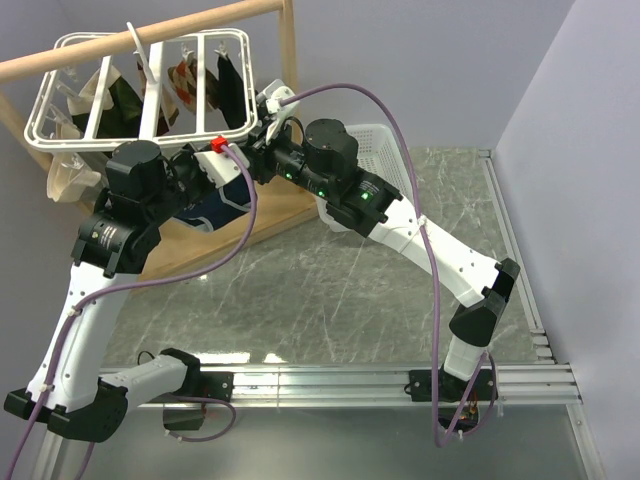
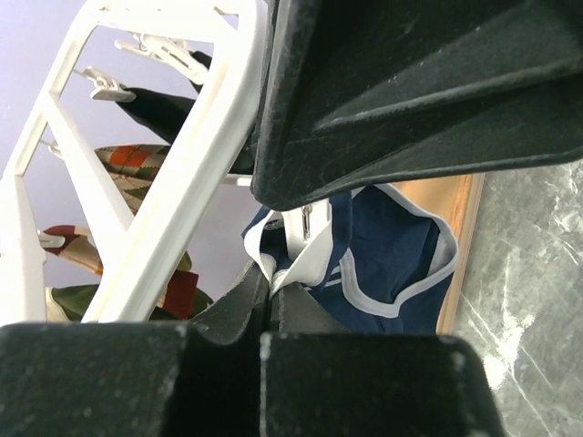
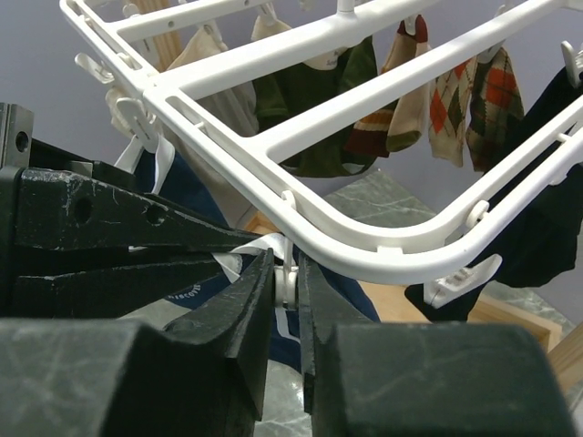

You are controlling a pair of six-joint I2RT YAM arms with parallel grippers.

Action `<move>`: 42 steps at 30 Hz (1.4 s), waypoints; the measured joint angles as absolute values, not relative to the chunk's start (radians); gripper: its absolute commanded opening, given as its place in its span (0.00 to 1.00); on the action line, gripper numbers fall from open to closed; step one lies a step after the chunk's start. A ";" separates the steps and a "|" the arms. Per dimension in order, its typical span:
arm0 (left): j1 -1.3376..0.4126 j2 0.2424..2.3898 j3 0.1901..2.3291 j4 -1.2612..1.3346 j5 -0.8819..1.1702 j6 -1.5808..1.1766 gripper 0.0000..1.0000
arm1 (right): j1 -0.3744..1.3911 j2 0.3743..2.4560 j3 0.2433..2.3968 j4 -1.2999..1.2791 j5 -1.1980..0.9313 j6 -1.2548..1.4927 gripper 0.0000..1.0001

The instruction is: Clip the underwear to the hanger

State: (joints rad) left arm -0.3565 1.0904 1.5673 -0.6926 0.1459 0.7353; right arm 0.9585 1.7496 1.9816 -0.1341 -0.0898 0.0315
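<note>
The left gripper [image 2: 271, 289] clamps the white-trimmed edge of the navy underwear [image 2: 392, 259] just under the hanger [image 3: 364, 238] — a glossy white plastic grid with rounded corners. The right gripper [image 3: 287, 273] pinches one small white clip [image 3: 288, 284] at its rim. The soft briefs hang in loose folds above a wooden base [image 2: 451, 196]. Below lies a grey, veined marble table [image 1: 330, 290] — behind it, plain lilac walls [image 1: 450, 60].

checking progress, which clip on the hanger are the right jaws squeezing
The clip under the rounded corner of the hanger, beside the navy underwear. The right gripper has its jaws around it alone.
</note>
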 measured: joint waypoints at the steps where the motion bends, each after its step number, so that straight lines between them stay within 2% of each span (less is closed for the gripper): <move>1: -0.356 1.090 1.567 -0.693 0.147 0.735 0.00 | 0.958 1.750 1.982 -0.134 -0.090 0.032 0.23; 5: -0.356 1.090 1.567 -0.693 0.154 0.735 0.00 | 0.958 1.750 1.982 -0.134 -0.091 0.031 0.28; 22: -0.356 1.090 1.567 -0.693 0.154 0.736 0.00 | 0.960 1.758 2.011 -0.159 -0.095 0.031 0.37; 26: -0.356 1.090 1.567 -0.693 0.156 0.736 0.00 | 0.962 1.758 2.014 -0.170 -0.096 0.031 0.44; 28: -0.356 1.090 1.567 -0.693 0.157 0.736 0.00 | 0.963 1.758 2.014 -0.179 -0.097 0.031 0.51; 34: -0.356 1.089 1.567 -0.692 0.160 0.737 0.00 | 0.964 1.758 2.014 -0.205 -0.092 0.035 0.64; 40: -0.356 1.079 1.567 -0.688 0.159 0.737 0.00 | 0.962 1.753 2.006 -0.210 -0.086 0.037 0.71; 42: -0.357 1.078 1.567 -0.687 0.158 0.736 0.08 | 0.961 1.743 1.991 -0.213 -0.084 0.037 0.73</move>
